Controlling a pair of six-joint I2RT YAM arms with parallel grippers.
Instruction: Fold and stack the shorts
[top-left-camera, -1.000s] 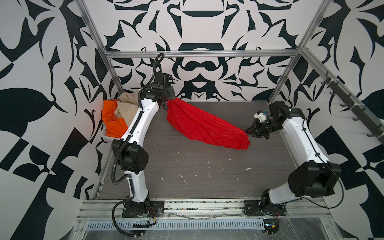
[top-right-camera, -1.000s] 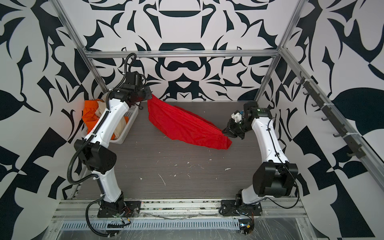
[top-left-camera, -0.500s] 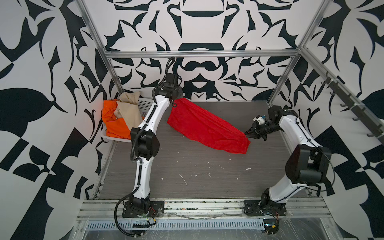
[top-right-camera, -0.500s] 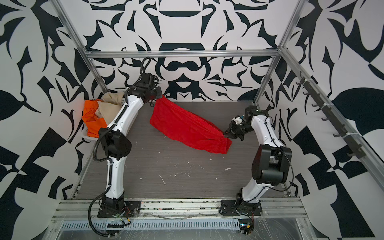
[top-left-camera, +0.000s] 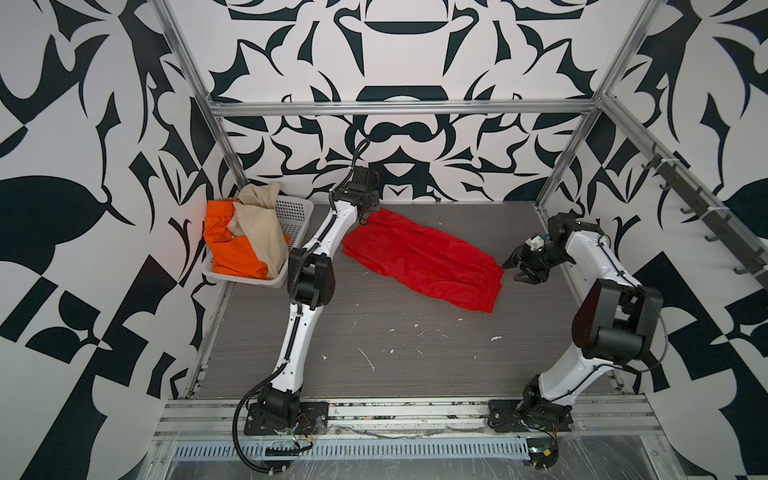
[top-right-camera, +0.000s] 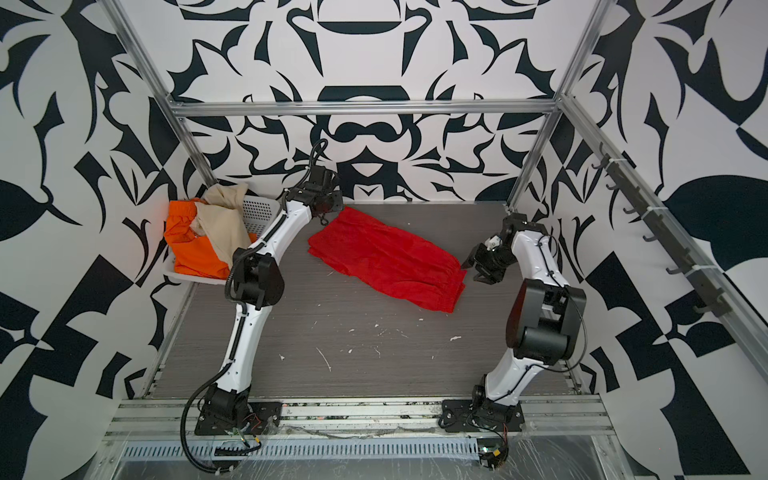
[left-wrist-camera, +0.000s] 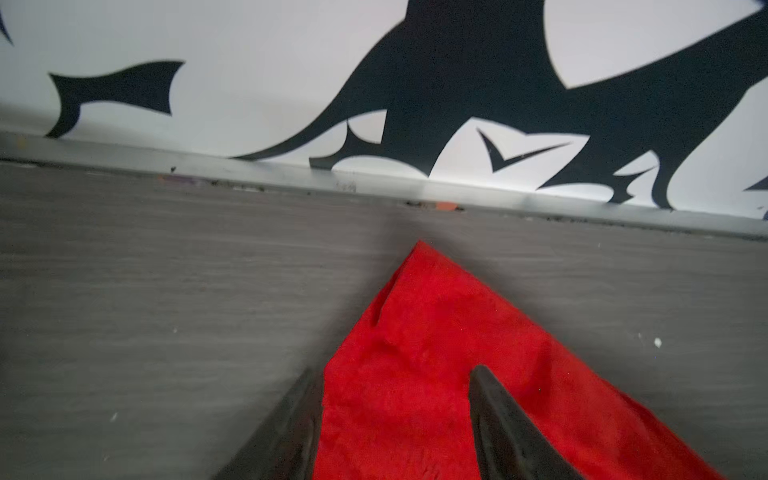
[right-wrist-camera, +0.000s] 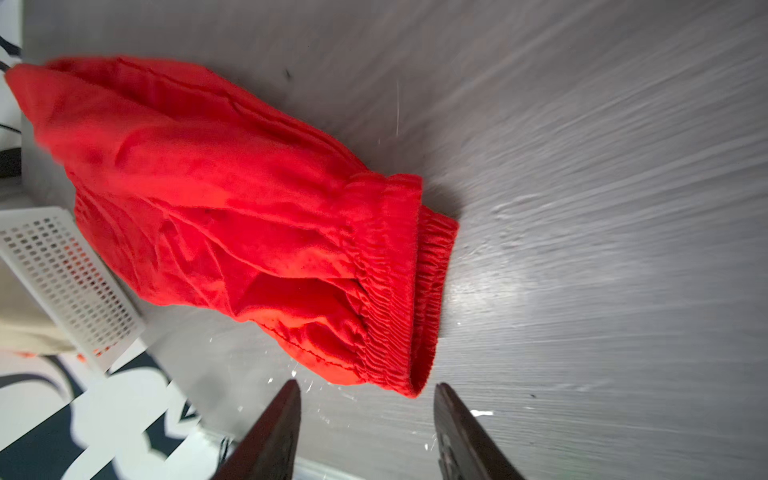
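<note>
While stretched toward the red shorts (top-left-camera: 419, 257), left pincer (left-wrist-camera: 395, 370) and right pincer (right-wrist-camera: 366, 383) gape empty.

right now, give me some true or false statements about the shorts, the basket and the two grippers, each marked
1. The red shorts lie on the table, outside the basket. True.
2. The right gripper is shut on the red shorts' waistband. False: its jaws stand open beside the waistband, clamping nothing.
3. The beige shorts lie over the orange shorts in the basket. True.
4. The left gripper hangs over the basket. False: it is open above a corner of the red shorts, near the back wall.
5. All three shorts are stacked on the table. False: only the red pair is on it.
</note>
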